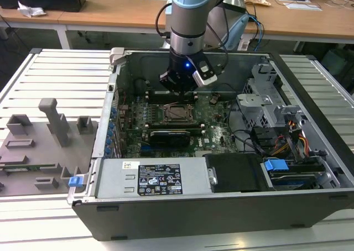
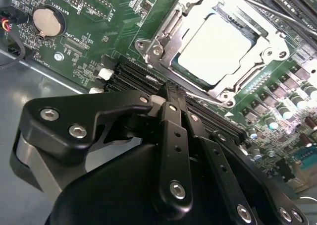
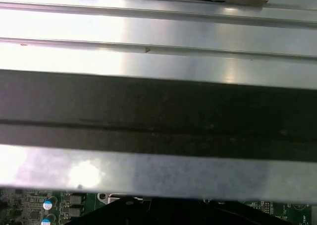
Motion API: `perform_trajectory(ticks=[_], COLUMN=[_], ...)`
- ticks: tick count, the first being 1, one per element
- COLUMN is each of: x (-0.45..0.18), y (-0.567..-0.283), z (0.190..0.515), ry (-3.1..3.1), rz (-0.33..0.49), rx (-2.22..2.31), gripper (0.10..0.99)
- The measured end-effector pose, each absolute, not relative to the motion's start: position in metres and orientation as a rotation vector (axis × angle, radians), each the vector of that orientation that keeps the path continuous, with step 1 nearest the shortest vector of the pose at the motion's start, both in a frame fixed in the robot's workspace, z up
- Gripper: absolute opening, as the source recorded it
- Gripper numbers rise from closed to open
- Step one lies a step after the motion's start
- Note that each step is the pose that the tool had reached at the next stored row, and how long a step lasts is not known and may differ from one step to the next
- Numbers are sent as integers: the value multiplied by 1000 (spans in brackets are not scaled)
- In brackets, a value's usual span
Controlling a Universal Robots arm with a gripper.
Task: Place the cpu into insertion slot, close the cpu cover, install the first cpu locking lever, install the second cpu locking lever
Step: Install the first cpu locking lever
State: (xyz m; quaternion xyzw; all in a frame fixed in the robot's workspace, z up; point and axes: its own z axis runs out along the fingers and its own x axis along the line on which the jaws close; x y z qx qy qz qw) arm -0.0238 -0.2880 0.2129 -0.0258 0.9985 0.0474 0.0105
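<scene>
A grey fixture tray is lying at nine o'clock of the open computer case; a coin battery is sitting on the green board.

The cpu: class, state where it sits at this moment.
In the second wrist view the cpu lies in the insertion slot on the green motherboard, framed by the cpu cover, just beyond the gripper and the black memory slots.

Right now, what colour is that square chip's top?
Pale silver-grey, the cpu, shining under the light; it shows best in the second wrist view.
</scene>
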Motion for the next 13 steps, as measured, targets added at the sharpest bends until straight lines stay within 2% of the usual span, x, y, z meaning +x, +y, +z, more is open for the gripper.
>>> perform_trajectory(ticks=[13], x=[-19], y=[-287], z=[204], ry=[3117], rz=[132], rx=[-81], gripper=[106])
